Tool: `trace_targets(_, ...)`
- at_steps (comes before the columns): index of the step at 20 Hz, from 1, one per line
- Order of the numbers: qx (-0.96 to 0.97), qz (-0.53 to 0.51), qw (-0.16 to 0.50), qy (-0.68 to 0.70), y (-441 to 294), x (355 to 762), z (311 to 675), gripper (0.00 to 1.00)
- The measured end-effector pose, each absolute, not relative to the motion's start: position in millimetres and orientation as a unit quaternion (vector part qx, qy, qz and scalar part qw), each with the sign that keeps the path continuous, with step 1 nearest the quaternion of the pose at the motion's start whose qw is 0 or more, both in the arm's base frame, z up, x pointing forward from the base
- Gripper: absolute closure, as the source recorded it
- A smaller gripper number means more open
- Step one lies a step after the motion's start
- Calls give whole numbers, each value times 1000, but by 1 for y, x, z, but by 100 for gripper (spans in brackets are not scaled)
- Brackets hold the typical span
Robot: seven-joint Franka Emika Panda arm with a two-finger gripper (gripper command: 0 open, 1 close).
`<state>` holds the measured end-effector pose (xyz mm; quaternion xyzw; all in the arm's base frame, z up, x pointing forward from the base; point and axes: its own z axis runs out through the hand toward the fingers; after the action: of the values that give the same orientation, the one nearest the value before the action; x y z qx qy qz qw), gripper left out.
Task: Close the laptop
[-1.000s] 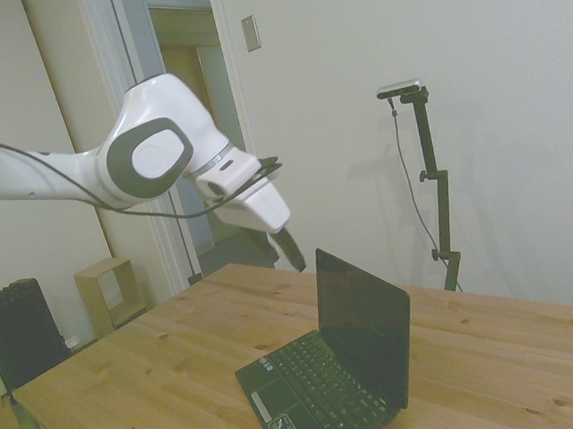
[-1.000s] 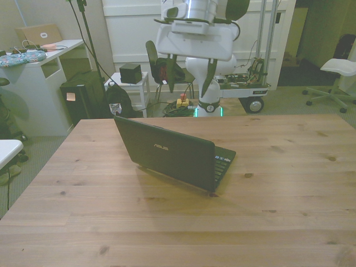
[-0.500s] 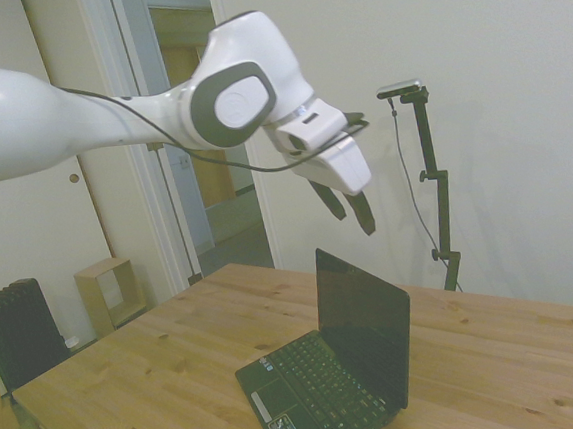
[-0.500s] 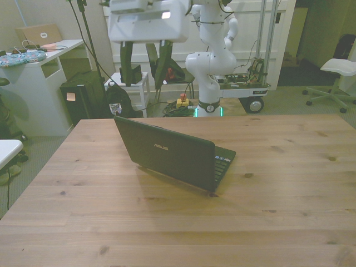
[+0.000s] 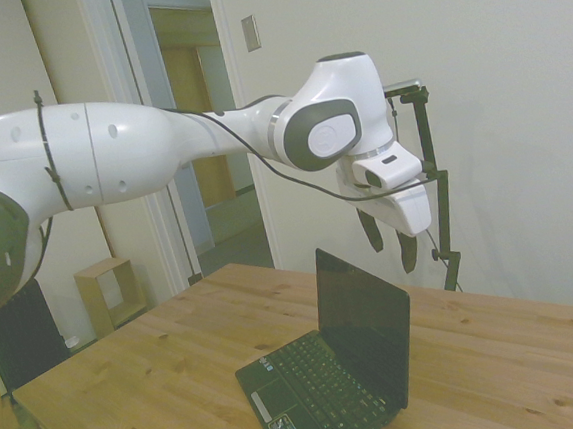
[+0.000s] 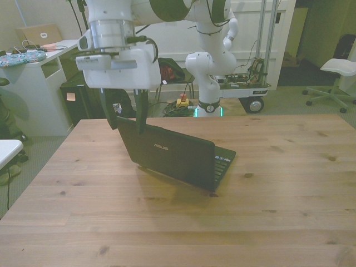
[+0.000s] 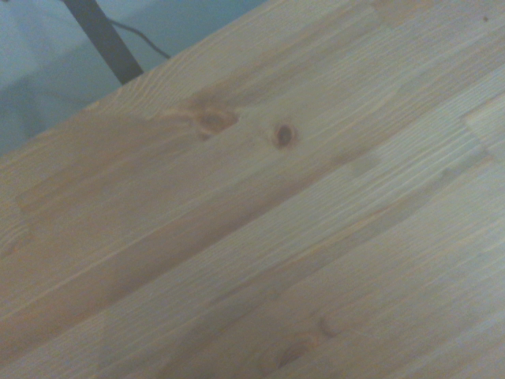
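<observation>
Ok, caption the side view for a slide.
Open gripper hangs behind the upright screen of the open laptop.

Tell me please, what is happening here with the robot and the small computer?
A white robot arm is working on closing the laptop, which stands open on the wooden table, its lid about upright. The gripper hangs open behind the lid's upper corner, on the front view's left. In the side view the gripper is beyond the lid's top edge. Whether it touches the lid, I cannot tell. The lid is not yet pushed down.
</observation>
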<state>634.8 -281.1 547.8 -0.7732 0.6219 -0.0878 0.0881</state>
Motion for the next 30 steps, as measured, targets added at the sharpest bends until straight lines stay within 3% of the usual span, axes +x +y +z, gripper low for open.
trace_targets(2,-776,-73,87,620,-278,642,535,0)
trace_targets(3,-778,-66,86,619,-277,644,529,100)
trace_targets(8,-783,-44,80,616,-275,646,512,100)
trace_targets(30,-783,-33,80,616,-275,644,504,100)
